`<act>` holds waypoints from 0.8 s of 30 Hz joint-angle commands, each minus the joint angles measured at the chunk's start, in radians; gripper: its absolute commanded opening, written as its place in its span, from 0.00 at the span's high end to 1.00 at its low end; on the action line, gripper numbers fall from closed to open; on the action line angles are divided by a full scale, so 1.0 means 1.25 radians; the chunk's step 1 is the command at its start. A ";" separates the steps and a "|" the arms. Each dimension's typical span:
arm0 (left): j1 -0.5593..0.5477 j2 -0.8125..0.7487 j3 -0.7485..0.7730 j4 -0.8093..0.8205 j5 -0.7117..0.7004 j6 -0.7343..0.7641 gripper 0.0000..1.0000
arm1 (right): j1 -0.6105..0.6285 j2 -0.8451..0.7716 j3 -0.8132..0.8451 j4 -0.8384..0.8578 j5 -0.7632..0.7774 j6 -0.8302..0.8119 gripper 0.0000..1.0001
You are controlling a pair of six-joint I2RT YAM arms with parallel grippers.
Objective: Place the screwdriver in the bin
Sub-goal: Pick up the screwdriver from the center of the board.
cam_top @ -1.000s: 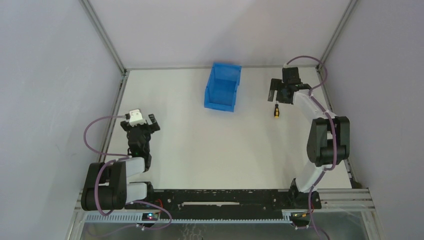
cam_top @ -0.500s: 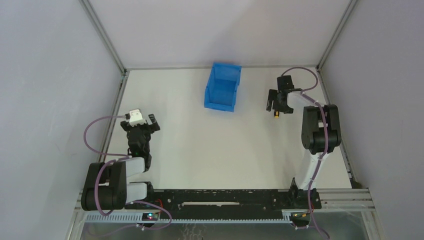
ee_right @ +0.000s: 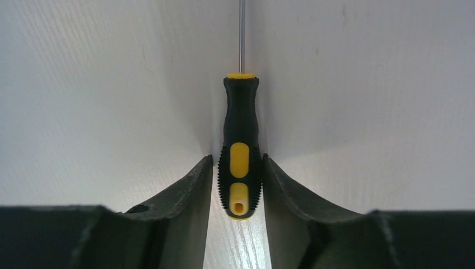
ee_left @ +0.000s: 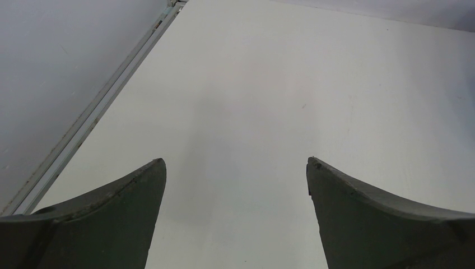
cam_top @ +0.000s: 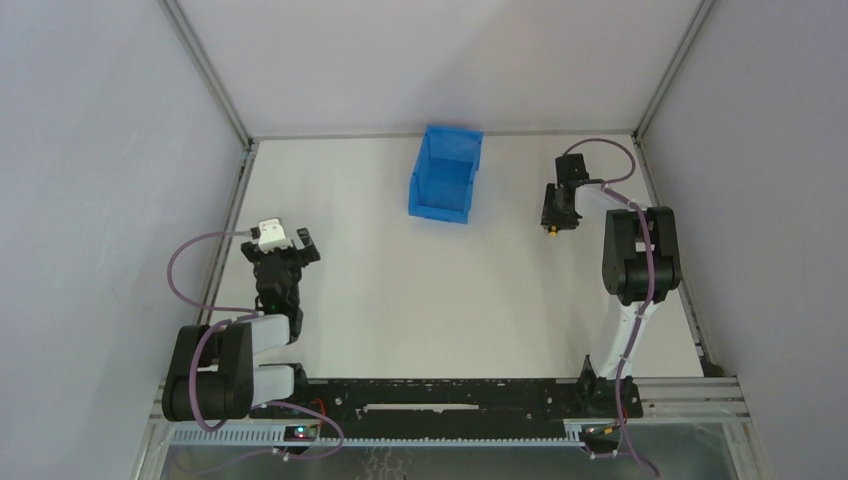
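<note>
Grip first: your right end effector (ee_right: 239, 168) is squeezed shut on the screwdriver (ee_right: 241, 129), touching both sides of its handle. Your left end effector (ee_left: 235, 168) is spread wide and holds nothing. The handle is black with yellow spots, and the shaft is thin. The screwdriver sits low at the desk (cam_top: 400, 290), right of the blue bin (cam_top: 445, 175) and well apart. The shaft's tip is cut off.

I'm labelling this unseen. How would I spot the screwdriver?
Find the blue bin at the far edge of the table, then look right to the right gripper. Clamped between its fingers is the screwdriver: the only slim tool, black-and-yellow handle, thin metal shaft.
</note>
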 commanded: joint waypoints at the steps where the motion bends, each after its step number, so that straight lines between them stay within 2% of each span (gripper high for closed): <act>1: 0.004 -0.005 0.024 0.028 -0.009 0.016 0.00 | -0.008 0.003 0.006 0.001 -0.013 0.004 0.58; 4: 0.004 -0.005 0.024 0.028 -0.010 0.016 0.00 | -0.011 0.001 0.009 0.001 -0.012 0.001 0.70; 11: 0.004 -0.005 0.024 0.028 -0.009 0.016 0.00 | -0.011 -0.045 0.009 0.003 -0.002 0.000 0.78; 24: 0.004 -0.005 0.024 0.028 -0.010 0.016 0.00 | -0.011 -0.219 0.021 -0.026 -0.004 0.006 0.79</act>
